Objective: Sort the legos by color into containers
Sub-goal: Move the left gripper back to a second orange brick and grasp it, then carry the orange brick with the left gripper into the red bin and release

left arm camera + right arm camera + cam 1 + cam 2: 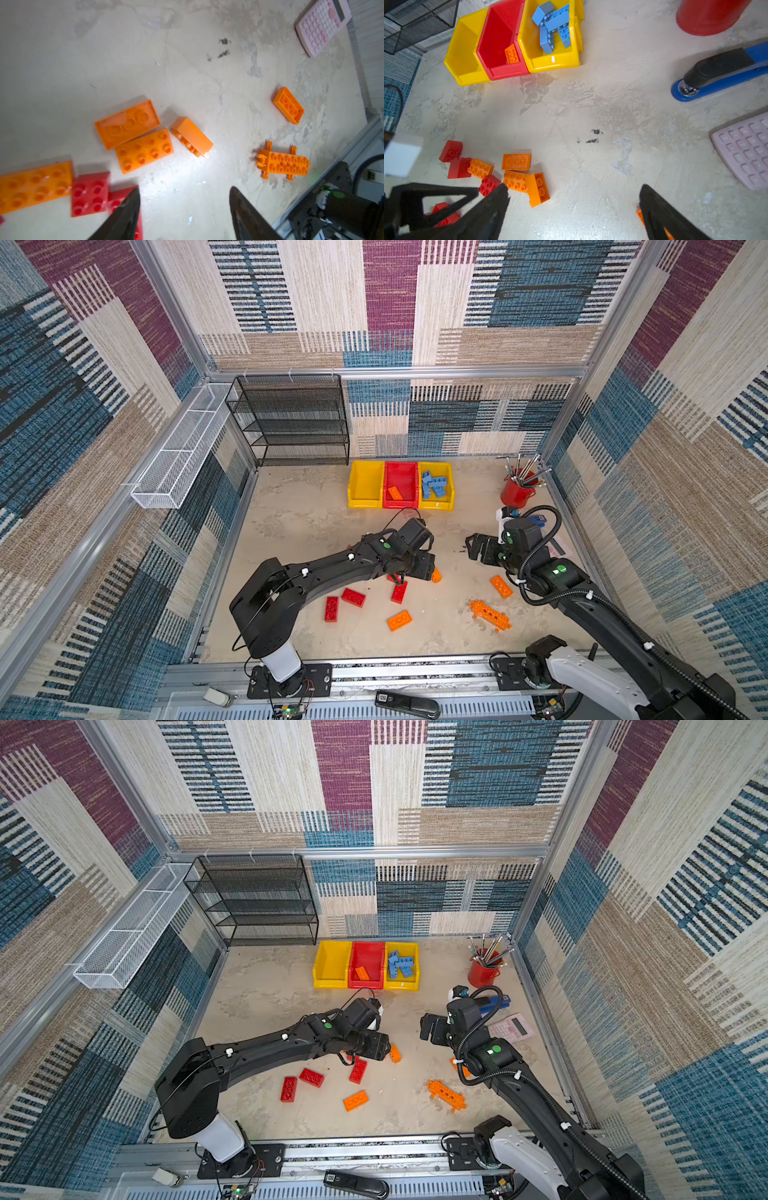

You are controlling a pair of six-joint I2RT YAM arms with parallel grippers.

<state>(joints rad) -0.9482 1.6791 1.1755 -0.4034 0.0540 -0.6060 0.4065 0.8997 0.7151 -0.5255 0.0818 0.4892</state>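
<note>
**Q:** Where are the legos?
**A:** The blue legos (pixel 434 485) are piled in the right yellow bin (pixel 437 505). One orange brick (pixel 395 492) lies flat in the red bin (pixel 400 504). The left yellow bin (pixel 364 504) touches the red bin's other side. All three bins stand in a row at the back of the bench (pixel 291 531).

**Q:** And the loose ones?
**A:** They are nearer the front. Three red bricks (pixel 353 597) lie by the left arm, with a loose orange brick (pixel 399 620) in front of them. The spiky piece (pixel 490 615) lies studs up to their right. A further orange one (pixel 501 586) lies just beside the right arm. Under the left wrist is a cluster (pixel 517 162) of red and orange bricks, several of them touching. One tipped brick (pixel 192 136) lies on its side.

**Q:** What about the grippers?
**A:** The left gripper (pixel 184 190) has its jaws apart over bare bench, with a small red brick (pixel 90 194) just beside one finger. The right gripper (pixel 574 187) is spread wide with nothing between its jaws. It hangs over the bare bench between the cluster and the calculator (pixel 745 149).

**Q:** What surrounds them?
**A:** A red cup (pixel 515 493) of tools stands in the back right corner, with a blue stapler (pixel 720 72) near it. A black rack (pixel 291 423) stands at the back left, and a white basket (pixel 178 452) hangs on the left wall.
</note>
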